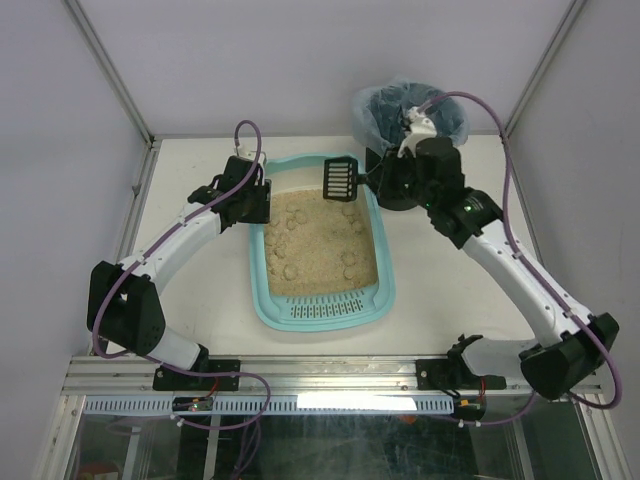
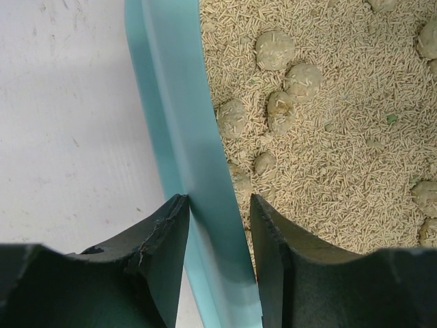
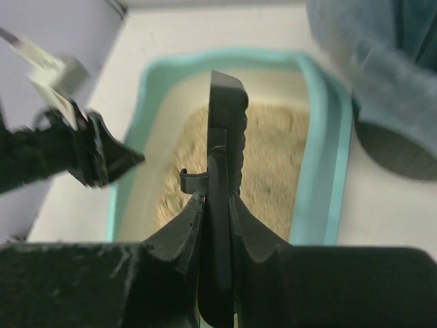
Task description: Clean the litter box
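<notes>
Right now the litter box (image 1: 322, 312) sits mid-table, its slotted end at 6 o'clock. Our left gripper (image 2: 217, 201) pinches its wall at the box's 10 o'clock, with one finger outside and one over the litter. Our right gripper (image 3: 217, 198) is pressed tight on the scoop (image 1: 340, 179), which is poised over the 12 o'clock end. To do this well, we judge: brace the box, slide the scoop low under the clumps (image 2: 275, 49), let loose litter sift out, then carry level to the bin (image 1: 408, 112) at 1 o'clock. We see no brand, label or readable writing.
</notes>
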Motion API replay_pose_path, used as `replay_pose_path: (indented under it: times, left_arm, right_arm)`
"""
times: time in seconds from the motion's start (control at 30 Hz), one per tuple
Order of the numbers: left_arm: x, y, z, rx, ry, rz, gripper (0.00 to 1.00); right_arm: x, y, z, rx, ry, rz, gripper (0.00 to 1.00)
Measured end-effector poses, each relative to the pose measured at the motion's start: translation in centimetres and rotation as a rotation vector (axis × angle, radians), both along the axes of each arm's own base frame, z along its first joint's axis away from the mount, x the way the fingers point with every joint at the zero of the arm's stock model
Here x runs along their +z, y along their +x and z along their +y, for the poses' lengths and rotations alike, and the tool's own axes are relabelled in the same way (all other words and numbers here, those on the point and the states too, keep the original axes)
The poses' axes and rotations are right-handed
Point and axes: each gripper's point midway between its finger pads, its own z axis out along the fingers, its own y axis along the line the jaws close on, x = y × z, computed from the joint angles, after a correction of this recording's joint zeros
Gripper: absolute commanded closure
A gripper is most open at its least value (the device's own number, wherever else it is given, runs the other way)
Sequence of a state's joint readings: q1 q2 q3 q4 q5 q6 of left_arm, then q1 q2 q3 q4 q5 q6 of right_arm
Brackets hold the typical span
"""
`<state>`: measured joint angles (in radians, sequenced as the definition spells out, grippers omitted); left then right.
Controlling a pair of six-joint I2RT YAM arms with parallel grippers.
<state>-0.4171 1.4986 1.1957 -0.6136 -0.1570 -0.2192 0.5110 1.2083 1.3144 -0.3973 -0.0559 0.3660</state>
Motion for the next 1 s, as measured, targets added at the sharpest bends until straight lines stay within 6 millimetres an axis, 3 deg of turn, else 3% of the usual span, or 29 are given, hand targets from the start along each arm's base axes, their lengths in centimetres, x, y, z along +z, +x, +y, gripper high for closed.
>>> replay_pose_path:
  times: [0.1, 0.17, 0.4, 0.53, 0.73, 1.0]
  left_arm:
    - [0.0, 0.0, 0.0, -0.001, -0.001, 0.000, 0.59]
    - [0.0, 0.0, 0.0, -0.001, -0.001, 0.000, 0.59]
    - [0.0, 0.0, 0.0, -0.001, -0.001, 0.001, 0.59]
    - [0.0, 0.0, 0.0, -0.001, -0.001, 0.001, 0.59]
    - [0.0, 0.0, 0.0, -0.001, -0.001, 0.001, 0.59]
    - [0.0, 0.0, 0.0, -0.001, -0.001, 0.002, 0.59]
  right_arm:
    - [-3.9, -0.6, 1.6, 0.006, -0.105, 0.117, 1.00]
    - [-5.3, -0.6, 2.4, -0.001, -0.174, 0.162, 1.00]
    - [-6.2, 1.4, 3.7, -0.093, -0.375, 0.179, 1.00]
    - [-7.9, 2.6, 4.1, -0.124, -0.484, 0.204, 1.00]
    - [-11.7, 2.9, 3.8, -0.122, -0.609, 0.278, 1.00]
    - [-13.4, 3.1, 4.5, -0.088, -0.633, 0.306, 1.00]
